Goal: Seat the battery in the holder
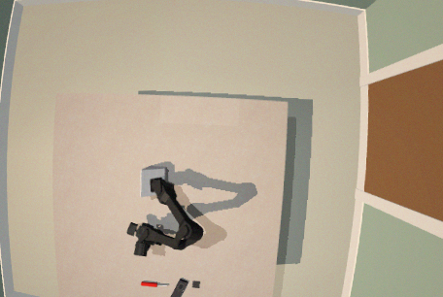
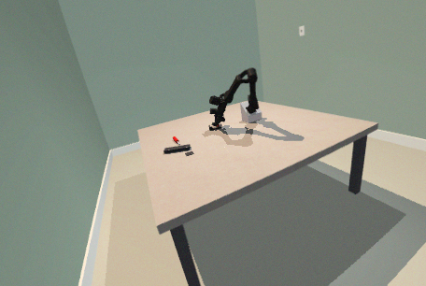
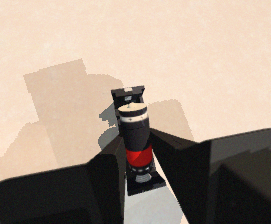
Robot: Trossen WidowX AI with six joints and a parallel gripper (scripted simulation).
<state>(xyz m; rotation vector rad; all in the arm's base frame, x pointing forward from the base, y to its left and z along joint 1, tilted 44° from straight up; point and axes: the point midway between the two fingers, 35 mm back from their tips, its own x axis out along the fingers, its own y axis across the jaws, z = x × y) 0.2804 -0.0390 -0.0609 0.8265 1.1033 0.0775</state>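
Observation:
The battery (image 3: pixel 136 131), dark with a red band and a pale terminal end, shows in the middle of the wrist view. My gripper (image 3: pixel 136 134) (image 2: pixel 215 125) is shut on it, one finger on each side. The black holder (image 3: pixel 146 188) is below the battery, its spring (image 3: pixel 143 177) at the near end and its lip (image 3: pixel 128 92) at the far end. The battery's red end is beside the spring; whether they touch is unclear. Its terminal end looks raised and stands short of the lip in this view. The battery hides the holder's middle.
A red screwdriver (image 1: pixel 149 283) (image 2: pixel 176 139), a long dark object (image 1: pixel 180 287) (image 2: pixel 177 150) and a small dark square (image 1: pixel 196 284) (image 2: pixel 189 153) lie on the table away from the arm. The arm's base stands on a pale grey block (image 1: pixel 146 183) (image 2: pixel 251 116).

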